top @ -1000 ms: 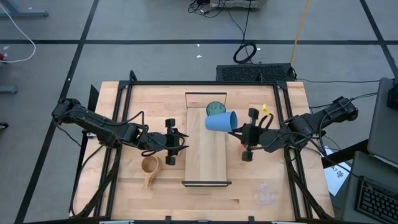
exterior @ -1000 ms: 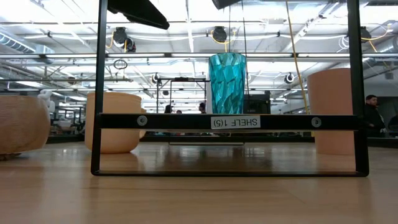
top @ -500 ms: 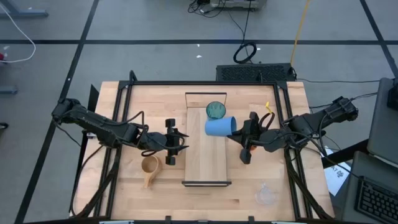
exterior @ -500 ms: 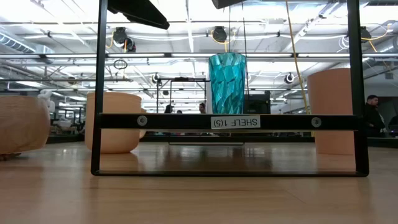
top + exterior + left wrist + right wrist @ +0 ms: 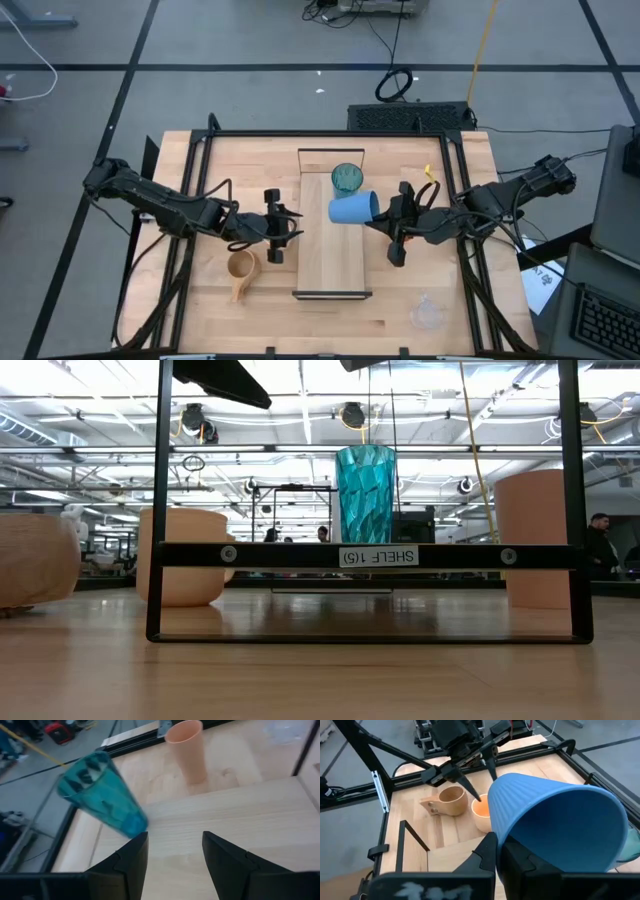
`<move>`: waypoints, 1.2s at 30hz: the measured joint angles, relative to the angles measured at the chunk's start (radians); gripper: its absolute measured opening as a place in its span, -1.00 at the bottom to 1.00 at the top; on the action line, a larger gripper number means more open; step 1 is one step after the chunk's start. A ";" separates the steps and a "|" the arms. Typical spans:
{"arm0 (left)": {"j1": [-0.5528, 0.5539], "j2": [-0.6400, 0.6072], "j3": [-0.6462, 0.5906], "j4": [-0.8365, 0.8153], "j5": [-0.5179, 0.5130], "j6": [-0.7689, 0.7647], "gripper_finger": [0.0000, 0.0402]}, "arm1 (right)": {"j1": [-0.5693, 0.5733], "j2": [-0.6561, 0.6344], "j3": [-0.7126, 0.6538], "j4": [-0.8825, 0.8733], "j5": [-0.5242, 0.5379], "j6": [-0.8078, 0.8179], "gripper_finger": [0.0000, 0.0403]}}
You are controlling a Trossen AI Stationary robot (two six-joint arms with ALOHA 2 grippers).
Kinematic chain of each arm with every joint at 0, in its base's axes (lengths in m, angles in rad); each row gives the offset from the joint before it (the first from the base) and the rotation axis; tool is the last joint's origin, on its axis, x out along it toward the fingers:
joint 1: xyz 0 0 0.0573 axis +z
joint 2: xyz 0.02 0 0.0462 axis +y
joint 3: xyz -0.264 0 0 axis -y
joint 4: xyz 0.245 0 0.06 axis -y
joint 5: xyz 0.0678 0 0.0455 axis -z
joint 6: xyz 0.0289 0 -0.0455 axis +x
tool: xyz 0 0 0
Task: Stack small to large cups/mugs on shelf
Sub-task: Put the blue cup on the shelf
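The shelf (image 5: 330,262) lies in the table's middle, with the teal tumbler (image 5: 347,178) upright on its far end. My right gripper (image 5: 386,214) is shut on the blue cup (image 5: 352,208), held on its side above the shelf next to the tumbler. My left gripper (image 5: 275,228) is open and empty just left of the shelf. In the right wrist view the orange mug (image 5: 481,812) stands below it, beside the tan mug (image 5: 240,268). The orange cup (image 5: 187,750) stands on the table right of the shelf. The clear glass (image 5: 427,313) stands near right. My right gripper holds the blue cup at its mouth end (image 5: 372,205), coming level from the table's right. The cup lies on its side, its base toward the table's left, lifted clear of the shelf. The cup's own wall (image 5: 555,820) hides how the fingers sit on the rim.
Black frame rails (image 5: 200,200) run along the table's left and right sides. The shelf's near half (image 5: 330,275) is bare board. In the low view its near rail (image 5: 360,556) stands in front, with the tumbler (image 5: 366,495) behind it.
My right gripper has gone a little toward the table's near edge and turned. The blue cup, already on its side beside the tumbler before, is now turned slightly, a bit nearer and still lifted.
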 joint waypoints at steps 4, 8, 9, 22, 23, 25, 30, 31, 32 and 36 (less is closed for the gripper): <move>0.000 -0.002 0.000 -0.023 -0.092 -0.008 -0.06 | -0.026 0.004 0.001 0.019 -0.007 -0.022 -1.00; 0.008 -0.020 0.000 -0.060 -0.161 -0.064 -0.06 | -0.072 0.019 0.024 0.023 -0.104 -0.036 -1.00; 0.015 -0.028 0.000 -0.071 -0.167 -0.087 -0.06 | -0.081 0.026 0.033 0.020 -0.122 -0.039 -1.00; 0.075 -0.060 0.000 -0.126 -0.144 -0.208 -0.06 | -0.177 0.232 0.325 -0.355 -0.314 -0.058 -1.00; 0.078 -0.060 0.000 -0.126 -0.145 -0.212 -0.06 | -0.178 0.254 0.359 -0.389 -0.314 -0.058 -1.00; 0.083 -0.060 0.000 -0.126 -0.144 -0.214 -0.06 | -0.184 0.294 0.420 -0.437 -0.316 -0.060 -1.00; 0.084 -0.060 0.000 -0.126 -0.144 -0.214 -0.06 | -0.205 0.397 0.545 -0.563 -0.369 -0.055 -1.00; 0.084 -0.060 0.000 -0.126 -0.144 -0.214 -0.06 | -0.211 0.416 0.563 -0.587 -0.379 -0.052 -1.00; 0.084 -0.060 0.000 -0.126 -0.144 -0.214 -0.06 | -0.217 0.434 0.580 -0.610 -0.393 -0.049 -1.00; 0.084 -0.060 0.000 -0.125 -0.145 -0.214 -0.06 | -0.239 0.494 0.613 -0.667 -0.447 -0.046 -1.00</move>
